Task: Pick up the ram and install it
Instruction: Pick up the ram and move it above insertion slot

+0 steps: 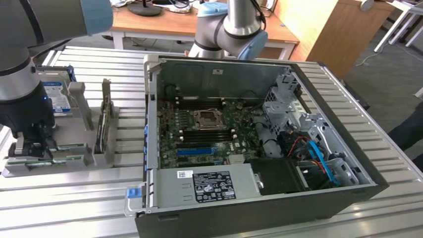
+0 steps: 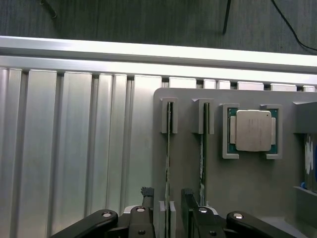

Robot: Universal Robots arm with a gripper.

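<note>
Jaws spread, straddling the ram [image 2: 168,148] as the arm [image 1: 20,84] points straight down.

surface: slatted metal table [image 1: 66,208] | on it: grey parts holder [image 1: 104,151]; open computer case [image 1: 264,213]

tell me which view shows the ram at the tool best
The wrist view: the ram runs edge-on in the grey holder, straddled by the open tool. In the exterior view it is a thin green strip beside the tool.
</note>
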